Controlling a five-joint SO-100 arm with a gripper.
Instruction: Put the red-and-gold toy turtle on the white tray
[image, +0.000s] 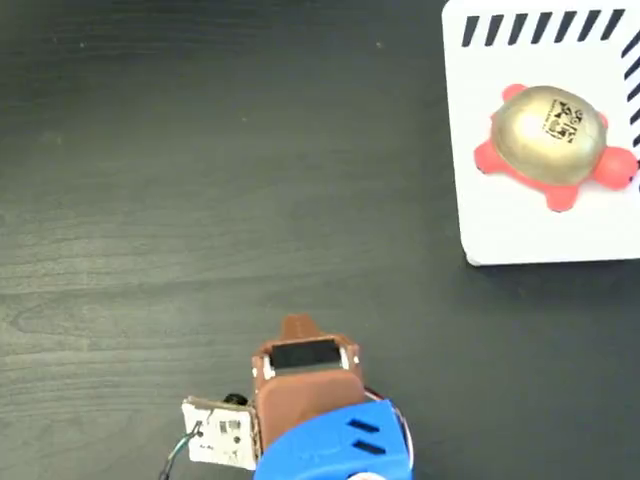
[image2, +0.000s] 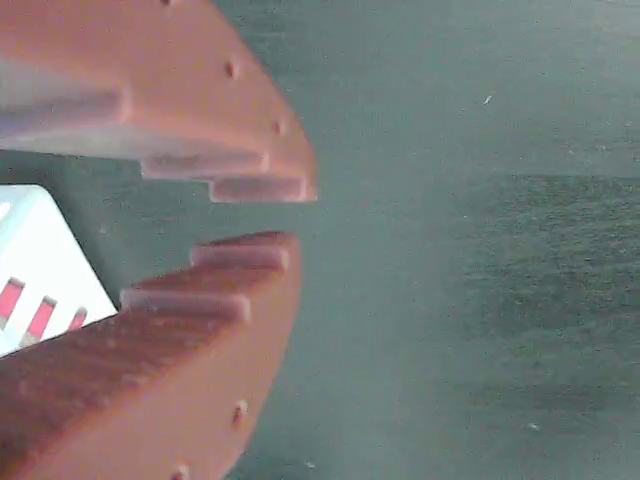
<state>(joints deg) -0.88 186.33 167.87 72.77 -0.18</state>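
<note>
A: Where is your gripper sitting right now?

B: In the wrist view its brown fingers are filling the left half of the frame, tips parted by a narrow gap, gripping nothing. Dark wood-grain table is showing beyond them.

A: And in the fixed view?

B: You're seeing the brown-and-blue arm sitting at bottom centre, a small white board hanging at its left.

A: The turtle?

B: The red-and-gold toy turtle is lying on the white tray, upper right of the fixed view, well apart from your gripper, sticker facing up.
</note>
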